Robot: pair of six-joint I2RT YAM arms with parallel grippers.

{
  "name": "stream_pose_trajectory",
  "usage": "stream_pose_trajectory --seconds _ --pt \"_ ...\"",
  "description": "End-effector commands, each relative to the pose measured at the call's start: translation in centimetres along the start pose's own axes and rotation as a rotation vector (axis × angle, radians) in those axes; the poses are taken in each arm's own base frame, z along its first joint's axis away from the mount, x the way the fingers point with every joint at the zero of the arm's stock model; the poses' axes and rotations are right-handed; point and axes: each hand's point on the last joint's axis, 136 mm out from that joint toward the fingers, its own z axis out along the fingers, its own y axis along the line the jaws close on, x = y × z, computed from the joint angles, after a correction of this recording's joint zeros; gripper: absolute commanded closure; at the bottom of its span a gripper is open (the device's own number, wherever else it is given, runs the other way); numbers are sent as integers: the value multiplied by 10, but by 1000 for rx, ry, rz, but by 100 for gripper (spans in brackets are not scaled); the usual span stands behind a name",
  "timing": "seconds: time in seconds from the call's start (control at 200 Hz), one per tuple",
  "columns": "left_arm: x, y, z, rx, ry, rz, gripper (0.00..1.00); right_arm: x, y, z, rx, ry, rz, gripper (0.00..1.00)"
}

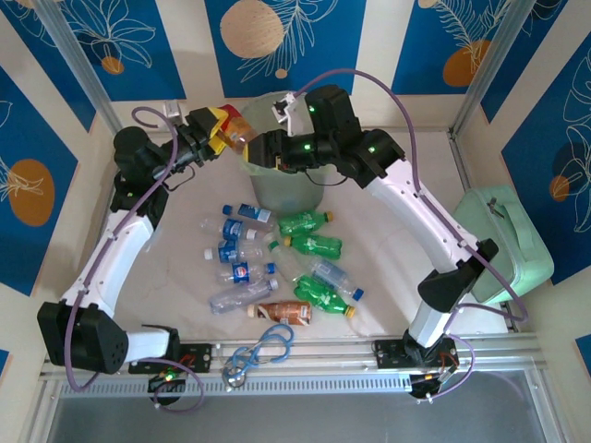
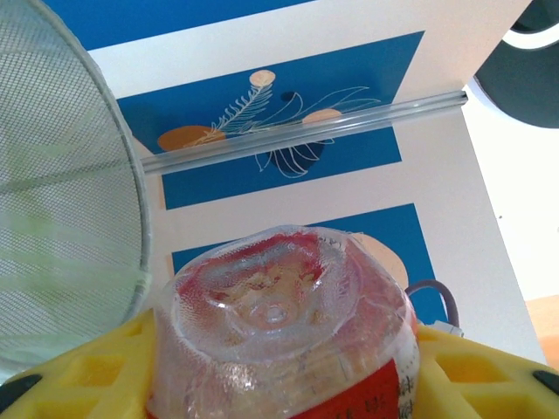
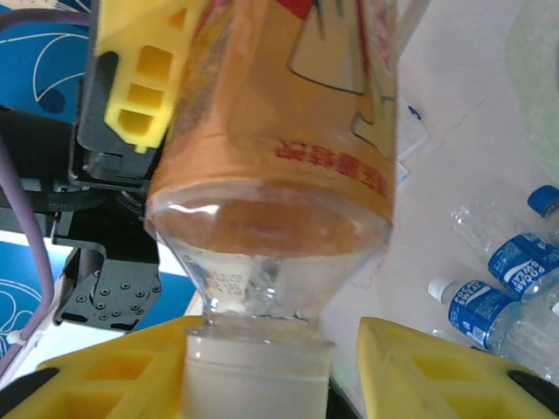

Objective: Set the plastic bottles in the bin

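— Left gripper (image 1: 219,129)?
— Pinching the orange-red bottle (image 1: 236,132) by its body, off the table and by the left side of the rim of the bin (image 1: 282,189). In the left wrist view, yellow fingers (image 2: 79,375) pressed to both sides, bottle base toward the lens.
— Right gripper (image 1: 270,148)?
— Up at the same bottle, at the neck end. Fingers (image 3: 437,367) parted around the white cap (image 3: 258,375): one against it, the other just apart, with a visible gap. Not clamped.
— Rest of the plastic bottles (image 1: 277,263)?
— Scattered on the table (image 1: 175,231) in front of the bin: clear with blue labels, green, one brown. All outside it, touched by neither gripper.
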Motion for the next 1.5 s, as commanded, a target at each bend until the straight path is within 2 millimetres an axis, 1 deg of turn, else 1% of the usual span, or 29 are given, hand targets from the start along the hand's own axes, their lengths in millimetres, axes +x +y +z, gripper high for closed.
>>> stream_pose_trajectory --seconds 0.0,0.035,0.11,0.17,0.235,0.315,0.33,0.34,0.355,0.39,0.4,0.42,0.52,0.56,0.605,0.665,0.715,0.79,0.845,0.945,1.06,1.116,1.171,1.211,1.246,1.276,1.326,1.396,1.496 --pt "11 -10 4 45 60 17 48 -5 -3 5 17 1 -17 59" --pt "11 -9 4 40 58 18 48 -5 -3 5 19 6 -21 62" --pt "10 -6 4 27 52 27 48 -6 -4 6 27 11 -30 73" --pt "9 -2 4 8 43 34 45 -6 -7 6 43 11 -33 78" --pt "7 2 2 -21 25 50 30 -9 -11 5 63 2 -29 80" --pt "4 5 -2 -82 1 106 16 -15 -19 3 96 -14 -18 81" --pt "4 5 -3 -100 -5 127 11 -17 -21 2 103 -18 -16 81" --pt "3 6 -4 -114 -8 138 3 -18 -22 1 107 -21 -15 81" --pt "3 7 -6 -134 -13 159 0 -19 -24 1 118 -24 -9 81" --pt "1 7 -11 -188 -32 212 0 -23 -30 -1 138 -31 2 81" --pt "0 11 -14 -217 -38 220 0 -24 -33 -1 146 -31 8 81" --pt "-2 11 -18 -256 -56 248 0 -26 -37 -2 160 -33 16 82" --pt "-14 32 -56 -536 -156 364 0 -38 -59 -8 232 -56 64 82" --pt "-17 36 -70 -613 -181 402 0 -44 -70 -12 267 -68 85 82" --pt "-17 40 -81 -666 -192 428 0 -48 -84 -14 300 -66 119 82" --pt "-12 46 -90 -698 -184 439 0 -51 -104 -16 342 -54 179 81" --pt "-6 57 -95 -718 -167 421 0 -52 -119 -16 362 -38 223 82" --pt "6 81 -101 -759 -130 369 0 -54 -136 -14 382 -26 256 82" --pt "14 100 -108 -794 -114 321 0 -56 -143 -14 392 -28 264 82" --pt "30 138 -122 -859 -89 232 5 -58 -154 -13 407 -32 279 77" --pt "44 173 -133 -915 -70 144 10 -60 -165 -11 417 -31 301 67" --pt "48 185 -138 -941 -71 110 10 -61 -168 -10 417 -29 306 58" --pt "51 197 -142 -971 -73 78 11 -62 -169 -10 417 -31 306 46" --pt "53 204 -144 -989 -74 57 11 -62 -169 -10 419 -32 306 41" --pt "54 211 -146 -1002 -74 39 11 -62 -169 -10 418 -33 305 39" --pt "54 215 -147 -1013 -77 27 10 -63 -168 -11 417 -35 304 34" --pt "55 223 -149 -1029 -81 5 10 -64 -164 -13 413 -40 296 31" --pt "55 232 -150 -1043 -89 -23 10 -65 -157 -17 406 -46 279 30" --pt "55 247 -151 -1062 -103 -69 13 -64 -140 -24 396 -60 228 29"
